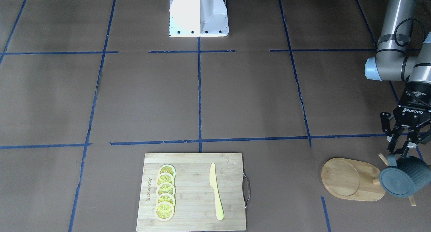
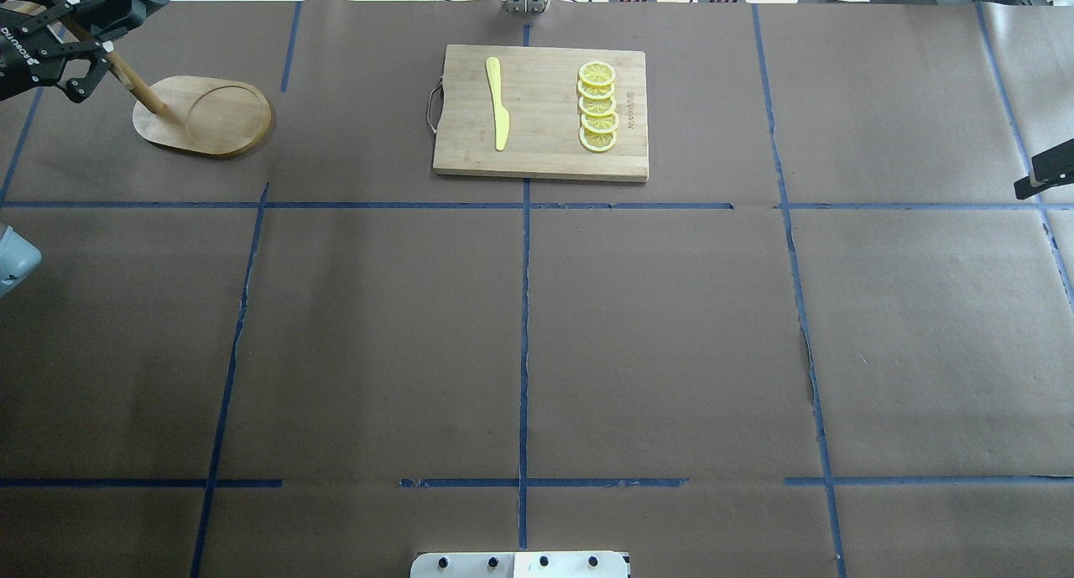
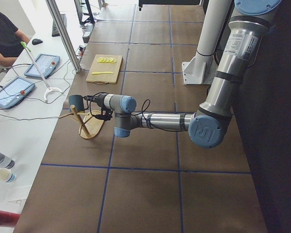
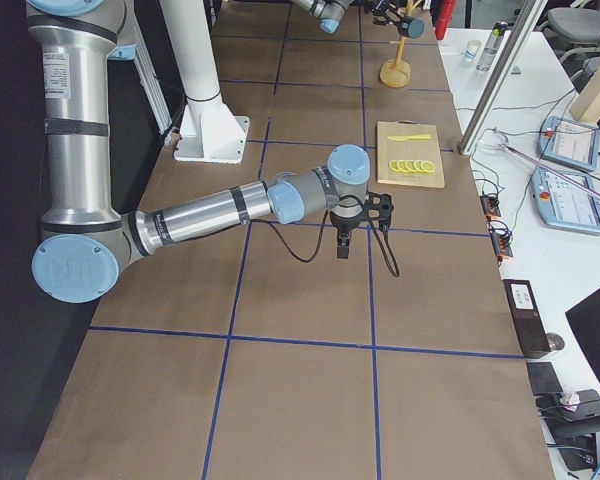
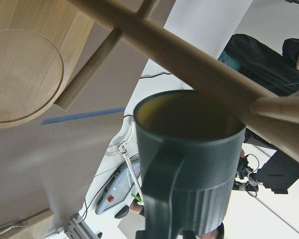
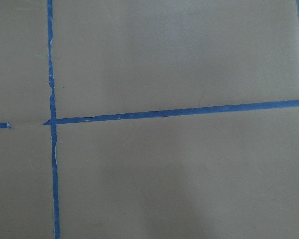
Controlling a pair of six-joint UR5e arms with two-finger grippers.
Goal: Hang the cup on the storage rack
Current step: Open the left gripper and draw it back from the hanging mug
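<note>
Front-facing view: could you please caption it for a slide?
The left gripper holds the cup at the storage rack.

"ROBOTIQ" stands in white letters on the black body of the left hand (image 1: 401,151), out by a corner of the desk (image 1: 235,100). Each arm wears a "UR" mark on a blue joint cap: the left arm (image 3: 205,132) and the right arm (image 4: 70,268). The cutting board (image 1: 195,191), at the desk's edge opposite the robot, bears a burned-in brand line too small to read.
</note>
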